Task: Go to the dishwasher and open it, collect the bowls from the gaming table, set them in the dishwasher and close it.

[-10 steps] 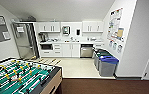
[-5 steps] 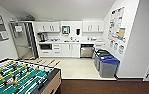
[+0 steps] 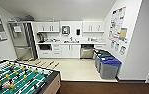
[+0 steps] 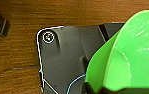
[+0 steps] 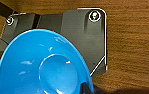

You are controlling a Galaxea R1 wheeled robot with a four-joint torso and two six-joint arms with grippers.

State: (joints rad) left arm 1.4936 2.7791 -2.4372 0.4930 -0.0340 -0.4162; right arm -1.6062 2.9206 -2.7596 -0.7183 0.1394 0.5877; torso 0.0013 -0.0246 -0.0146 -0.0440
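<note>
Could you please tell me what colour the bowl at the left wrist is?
Lime green; the bowl shows best in the left wrist view.

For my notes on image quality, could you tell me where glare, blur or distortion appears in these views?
Head view: soft throughout, wide-angle lean in the walls, dishwasher dim. Left wrist view: green bowl blurred, pale streaks of glare. Right wrist view: blue bowl carries small white highlights.

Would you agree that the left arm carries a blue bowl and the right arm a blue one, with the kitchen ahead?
Not quite: the left wrist view shows a lime green bowl. The right wrist view does show a blue bowl, and the head view shows the kitchen ahead with its dishwasher.
</note>
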